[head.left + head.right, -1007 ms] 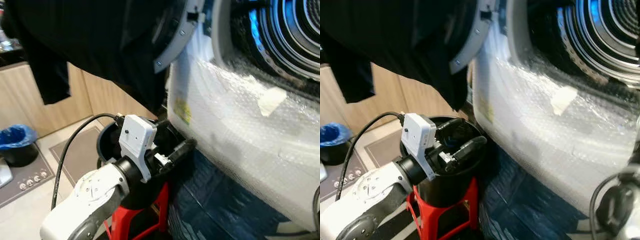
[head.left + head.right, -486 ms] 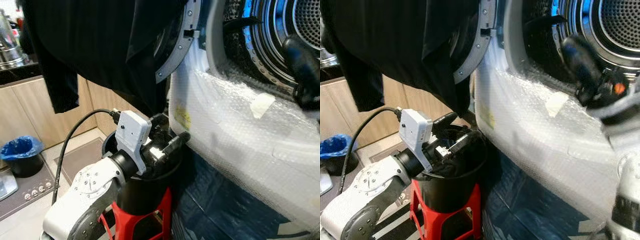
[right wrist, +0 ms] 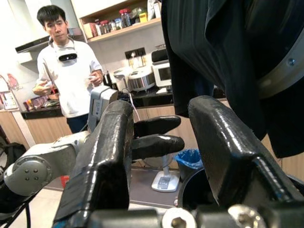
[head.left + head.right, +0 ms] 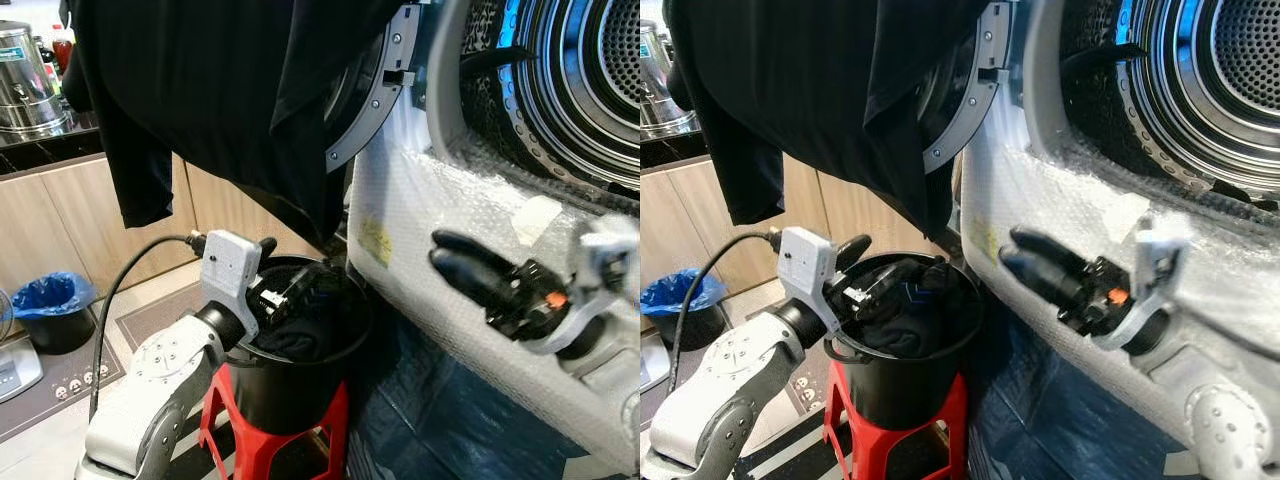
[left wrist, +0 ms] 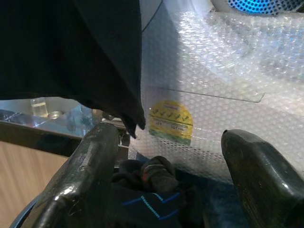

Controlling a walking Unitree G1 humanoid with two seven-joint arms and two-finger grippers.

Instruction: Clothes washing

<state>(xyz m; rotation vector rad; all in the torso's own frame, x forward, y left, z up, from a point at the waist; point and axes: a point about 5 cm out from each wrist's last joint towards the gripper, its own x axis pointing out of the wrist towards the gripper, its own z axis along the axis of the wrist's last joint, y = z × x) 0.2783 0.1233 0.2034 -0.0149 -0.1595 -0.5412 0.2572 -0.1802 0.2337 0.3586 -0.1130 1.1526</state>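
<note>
Dark clothes [image 4: 902, 310] lie bundled in a black bucket [image 4: 902, 385] that stands on a red stool [image 4: 880, 445] just beside the washing machine [image 4: 470, 300], whose front is wrapped in bubble film. One piece in the bundle carries a thin blue line, seen in the left wrist view. The load appears soft, limp and light; it would likely sag and trail when lifted, and a pinch on a thick fold near the top of the heap looks the safest hold, since a loose edge could slip or drag neighbouring pieces out. The left gripper [image 4: 883, 283] is at the bucket mouth, directly above the bundle, its jaws spread wide with nothing between them. The right gripper [image 4: 470, 270] hangs in front of the machine's wrapped front, below the drum opening [image 4: 580, 90], jaws likewise parted and empty. The round door [image 4: 375, 95] stands open, with a black garment [image 4: 230, 90] draped over it, hanging down close to the bucket; it could snag during a lift. A person [image 3: 69, 71] stands in the kitchen background beyond a blue-lined bin [image 4: 45, 305].
</note>
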